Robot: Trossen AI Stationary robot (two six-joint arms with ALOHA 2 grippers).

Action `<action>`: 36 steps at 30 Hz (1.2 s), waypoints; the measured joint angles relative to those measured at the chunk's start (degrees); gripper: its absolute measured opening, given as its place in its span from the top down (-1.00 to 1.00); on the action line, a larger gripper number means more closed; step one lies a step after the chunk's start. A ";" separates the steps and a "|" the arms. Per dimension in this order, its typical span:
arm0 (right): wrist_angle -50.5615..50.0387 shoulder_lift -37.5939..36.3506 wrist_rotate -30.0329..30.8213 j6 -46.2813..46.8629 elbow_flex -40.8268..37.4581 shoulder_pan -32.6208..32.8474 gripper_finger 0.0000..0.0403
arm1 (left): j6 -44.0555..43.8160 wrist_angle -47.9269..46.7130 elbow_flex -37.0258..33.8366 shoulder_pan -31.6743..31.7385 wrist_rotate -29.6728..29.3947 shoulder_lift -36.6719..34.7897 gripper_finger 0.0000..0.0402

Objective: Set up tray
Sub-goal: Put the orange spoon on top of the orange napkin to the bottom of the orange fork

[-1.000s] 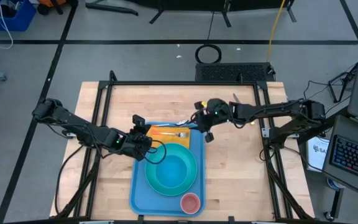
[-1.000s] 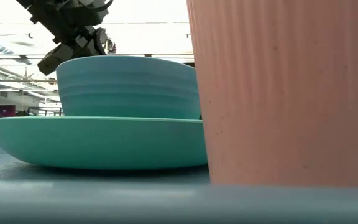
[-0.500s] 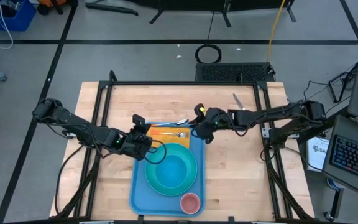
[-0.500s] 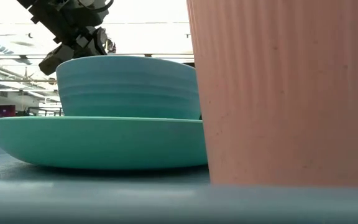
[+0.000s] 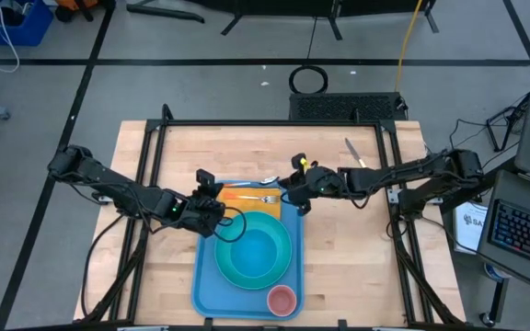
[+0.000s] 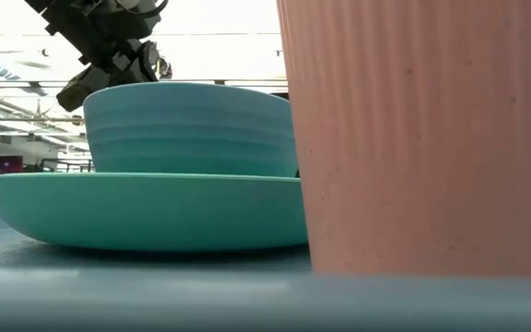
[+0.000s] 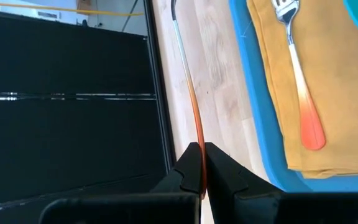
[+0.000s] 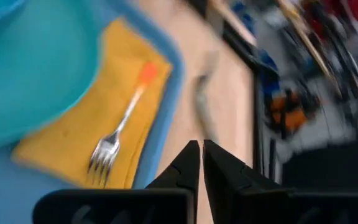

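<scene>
The light-blue tray (image 5: 206,276) holds a teal bowl (image 5: 256,250) on a teal plate (image 6: 146,212), a pink cup (image 5: 282,299) and an orange napkin (image 5: 247,197) with a fork (image 5: 263,198) lying on it. A spoon (image 5: 258,182) with an orange handle runs along the tray's far rim. My left gripper (image 5: 219,190) is shut on it at the napkin's left end. My right gripper (image 5: 297,204) is shut and holds nothing. It hangs over the tray's far right corner, beside the napkin's right edge. My left gripper pinches the spoon's orange handle (image 7: 196,134) between its two fingers, near the handle's free end. The fingers come from the table's left, slanting a little down, and lie along the spoon. The spoon points toward the table's right; I cannot tell whether its far end rests on the wood.
A knife (image 5: 351,147) lies on the wood at the far right, partly under my right arm. Bare wood lies left and right of the tray. In the low view the cup (image 6: 422,138) and bowl (image 6: 192,124) fill the picture, with my left arm (image 6: 109,46) above.
My right gripper has stayed over the tray's far right corner. It has turned in place, and its fingers have shut on nothing. The spoon, fork and dishes have stayed where they were.
</scene>
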 joint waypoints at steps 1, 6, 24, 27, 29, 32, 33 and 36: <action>0.67 -0.04 1.41 2.34 0.00 0.10 0.98 | -0.13 -0.02 0.00 0.00 -0.04 0.00 0.97; 1.57 -0.07 2.24 -1.05 0.00 0.32 0.98 | -0.55 -0.40 0.00 0.00 0.18 0.02 0.97; 2.00 -0.02 9.65 -4.89 0.02 3.13 0.58 | -0.53 0.30 0.00 0.00 0.41 0.04 0.97; 1.75 -0.02 10.61 -3.11 0.02 3.32 0.42 | -0.53 0.42 0.00 0.00 0.39 0.04 0.97; 1.51 -0.02 9.14 -2.37 0.02 3.32 0.33 | -0.46 0.49 0.00 0.00 0.39 0.04 0.97; 1.28 0.00 8.21 -2.40 0.02 3.34 0.23 | 0.10 0.91 0.00 0.00 0.39 0.04 0.97; 0.80 0.00 8.11 -2.39 0.02 3.34 0.21 | 0.36 1.29 0.00 0.00 0.39 0.04 0.97; -0.49 0.04 7.99 -2.24 0.02 3.21 0.17 | 1.50 2.29 0.00 0.00 0.29 0.04 0.97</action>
